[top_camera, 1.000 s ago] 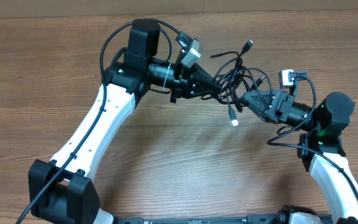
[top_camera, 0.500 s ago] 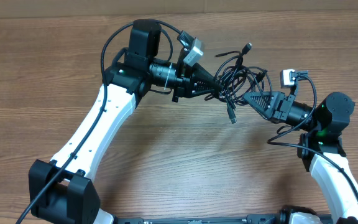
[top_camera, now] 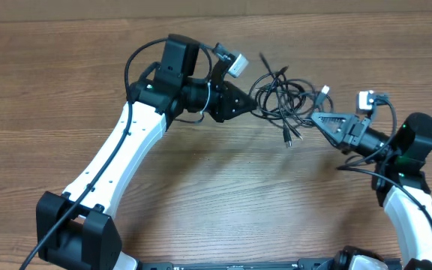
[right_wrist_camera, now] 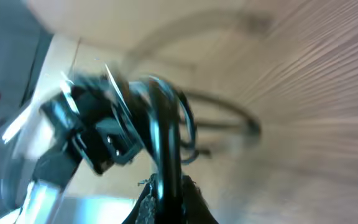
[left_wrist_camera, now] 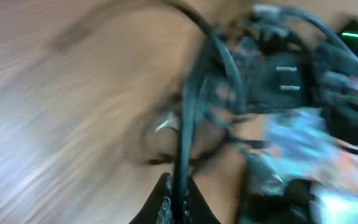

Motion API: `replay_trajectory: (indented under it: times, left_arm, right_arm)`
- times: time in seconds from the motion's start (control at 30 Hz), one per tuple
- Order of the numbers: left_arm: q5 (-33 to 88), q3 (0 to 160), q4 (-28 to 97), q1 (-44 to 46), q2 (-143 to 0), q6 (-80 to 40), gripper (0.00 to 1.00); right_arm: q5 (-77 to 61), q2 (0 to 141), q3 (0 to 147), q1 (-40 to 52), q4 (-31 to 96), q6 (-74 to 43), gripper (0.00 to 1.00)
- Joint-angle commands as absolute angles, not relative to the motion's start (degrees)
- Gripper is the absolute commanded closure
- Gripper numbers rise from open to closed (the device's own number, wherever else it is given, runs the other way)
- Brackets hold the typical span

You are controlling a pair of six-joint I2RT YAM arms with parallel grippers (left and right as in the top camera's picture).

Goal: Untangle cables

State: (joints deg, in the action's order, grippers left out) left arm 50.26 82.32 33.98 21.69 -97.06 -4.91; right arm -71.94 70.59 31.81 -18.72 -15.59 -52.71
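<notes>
A tangle of black cables (top_camera: pixel 283 94) with loose plug ends hangs stretched above the wooden table between my two grippers. My left gripper (top_camera: pixel 252 106) is shut on a black cable strand at the tangle's left side; the strand runs up between its fingers in the left wrist view (left_wrist_camera: pixel 182 155). My right gripper (top_camera: pixel 315 118) is shut on another black strand at the tangle's right side, seen in the right wrist view (right_wrist_camera: pixel 166 149). Both wrist views are blurred by motion.
The wooden table (top_camera: pixel 201 195) fills the overhead view. Plug ends dangle from the tangle at its lower side (top_camera: pixel 287 139) and upper right (top_camera: pixel 325 90). The arms' own black cables loop near each wrist.
Both grippers have pulled apart, the left to the left and the right to the right. The tangle has stretched wider.
</notes>
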Motion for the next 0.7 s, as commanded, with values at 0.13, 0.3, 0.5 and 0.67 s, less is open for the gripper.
replay_trajectory:
  times: [0.13, 0.3, 0.5, 0.67]
  left_arm:
    - [19.62, 82.65, 43.77, 18.85, -97.19, -10.76, 0.96]
    - [14.52, 82.65, 46.09, 18.74, -97.19, -12.1, 0.96]
    - [6.31, 82.65, 49.8, 18.63, -97.19, -16.67, 0.96]
    - [0.82, 82.65, 53.39, 18.48, -97.19, -19.09, 0.96]
  right_arm:
    - [-67.53, 69.97, 32.21, -27.22, -12.47, -44.64, 0.96]
    - [-66.78, 69.97, 32.21, -27.51, -11.53, -44.23, 0.96]
    - [-64.27, 69.97, 32.21, -27.51, -8.99, -43.33, 0.96]
    - [-62.0, 69.97, 32.21, -27.51, -6.72, -43.16, 0.96]
